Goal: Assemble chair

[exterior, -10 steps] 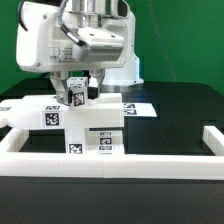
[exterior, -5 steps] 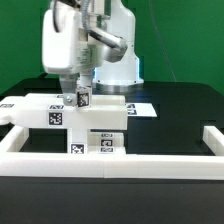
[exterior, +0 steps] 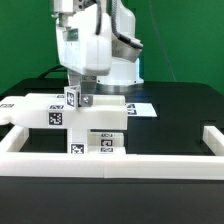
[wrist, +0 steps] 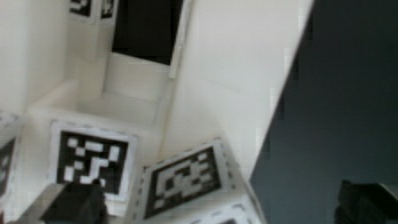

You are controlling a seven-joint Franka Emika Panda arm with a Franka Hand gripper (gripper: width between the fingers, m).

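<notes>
On the surface (exterior: 170,110), the chair (exterior: 85,120) sits toward the exterior view's left, just behind the front border rail (exterior: 110,158), with the tool (exterior: 78,98) directly above it and the marker board (exterior: 135,106) behind.

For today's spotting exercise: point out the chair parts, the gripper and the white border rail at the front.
chair (exterior: 95,115): exterior view, front face of the stacked white tagged blocks.
gripper (exterior: 78,98): exterior view, between its fingertips, just above the blocks.
border rail (exterior: 150,163): exterior view, top face of the long front bar.
</notes>
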